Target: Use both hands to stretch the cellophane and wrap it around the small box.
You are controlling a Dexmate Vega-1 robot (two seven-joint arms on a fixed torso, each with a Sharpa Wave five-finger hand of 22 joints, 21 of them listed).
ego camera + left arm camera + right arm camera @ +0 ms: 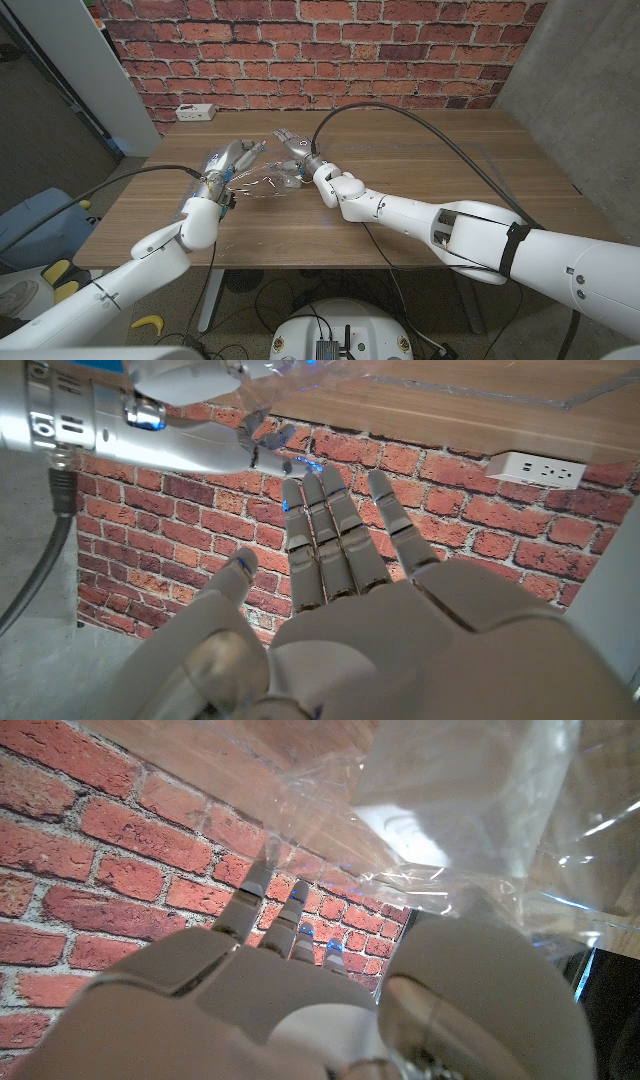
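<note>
On the wooden counter (400,150), with its smooth straight-grained top, the two silver-grey glossy hands met near the middle, in front of a red brick wall (330,45). A crinkled sheet of clear cellophane (262,184) hung between them above the wood, catching glints of light along its creases. The left hand (228,160) reached over the film's left side; in the left wrist view its fingers (335,525) were straight and close together, pointing out with nothing between them. The right hand (292,148) came in from the right, its fingers extended over the film's far edge. In the right wrist view the cellophane (470,810) draped glassy and wrinkled across the fingers (262,885), with a pale blocky shape, probably the small box (450,790), showing through it just beside the hand; whether the fingers pinched the film could not be told. In the head view the box sat just under the right hand, blurred by the film. A white power strip (195,112) lay near the counter's far left corner.
</note>
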